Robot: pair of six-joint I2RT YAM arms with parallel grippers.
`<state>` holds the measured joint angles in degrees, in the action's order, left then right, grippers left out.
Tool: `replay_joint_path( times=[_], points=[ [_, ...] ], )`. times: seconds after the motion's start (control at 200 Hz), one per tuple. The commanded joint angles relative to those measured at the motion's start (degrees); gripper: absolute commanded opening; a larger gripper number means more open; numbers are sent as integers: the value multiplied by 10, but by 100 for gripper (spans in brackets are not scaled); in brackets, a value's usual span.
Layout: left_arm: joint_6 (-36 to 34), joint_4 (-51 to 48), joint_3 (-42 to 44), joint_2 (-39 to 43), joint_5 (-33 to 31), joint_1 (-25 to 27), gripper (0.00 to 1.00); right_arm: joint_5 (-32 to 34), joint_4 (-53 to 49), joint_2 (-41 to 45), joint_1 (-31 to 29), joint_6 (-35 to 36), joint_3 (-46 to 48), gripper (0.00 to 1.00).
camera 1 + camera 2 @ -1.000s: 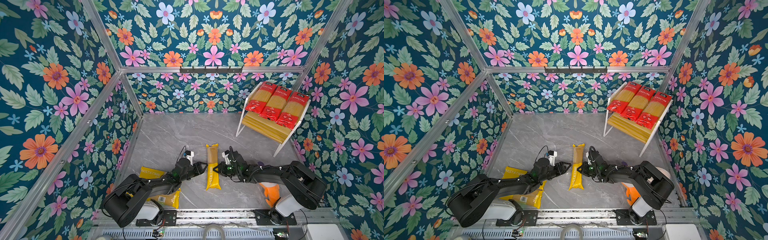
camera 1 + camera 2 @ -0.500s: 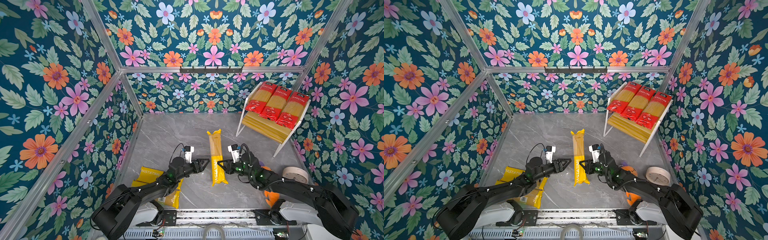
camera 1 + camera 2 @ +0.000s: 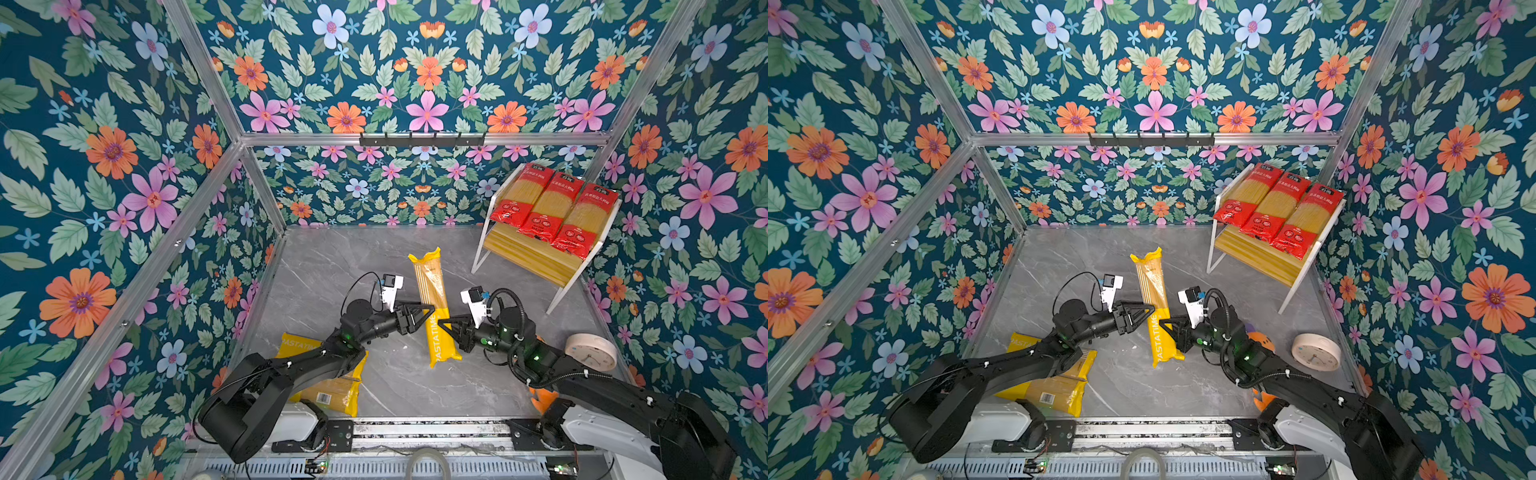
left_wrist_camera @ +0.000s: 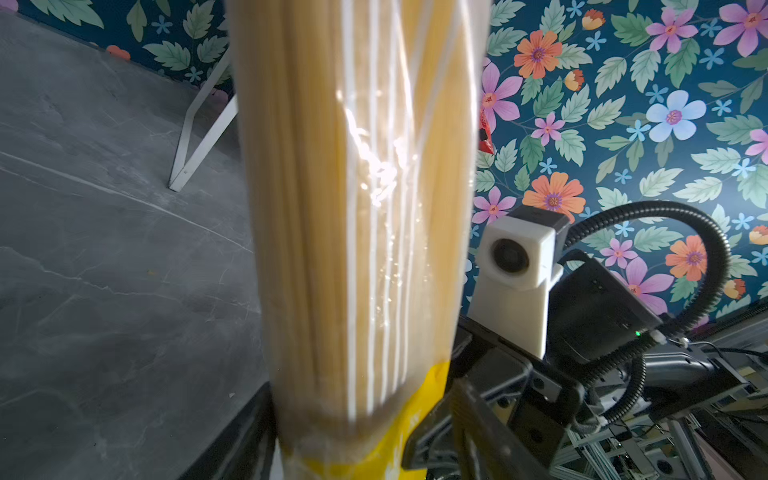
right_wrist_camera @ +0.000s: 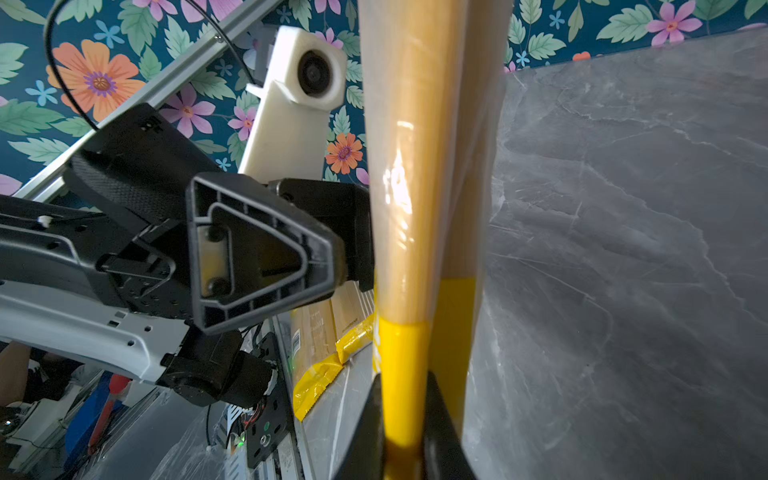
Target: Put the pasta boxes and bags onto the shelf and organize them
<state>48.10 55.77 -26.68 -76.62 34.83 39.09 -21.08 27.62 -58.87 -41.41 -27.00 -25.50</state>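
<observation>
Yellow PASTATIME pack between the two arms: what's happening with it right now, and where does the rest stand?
The right end effector is shut on the yellow PASTATIME pack, gripping its yellow printed part and holding it up from the grey table. The left end effector straddles the pack's clear section; whether it presses is unclear. Three red spaghetti packs lie side by side on the shelf, upper tier. Two more yellow packs lie on the table under the left arm.

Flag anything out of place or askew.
Two yellow packs lie askew at the table's front left, under the left arm. A clock and an orange plush toy lie by the right arm; neither is pasta. The third pack, in the right gripper, looks fine.
</observation>
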Motion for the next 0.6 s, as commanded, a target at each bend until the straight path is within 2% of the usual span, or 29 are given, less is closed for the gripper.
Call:
replay_joint_path(
  times=[0.0,0.205,0.41,0.595],
  points=[
    [-6,36,-14,-11,24,0,64,-25,122,3,0,0,6,0],
    [-12,24,-40,-24,35,0,55,-24,169,-3,0,-30,30,0],
    [-4,45,-48,-39,39,0,34,-17,157,5,-1,-49,39,0],
    [14,72,-59,-54,48,0,20,13,103,44,0,-64,61,30]
  ],
)
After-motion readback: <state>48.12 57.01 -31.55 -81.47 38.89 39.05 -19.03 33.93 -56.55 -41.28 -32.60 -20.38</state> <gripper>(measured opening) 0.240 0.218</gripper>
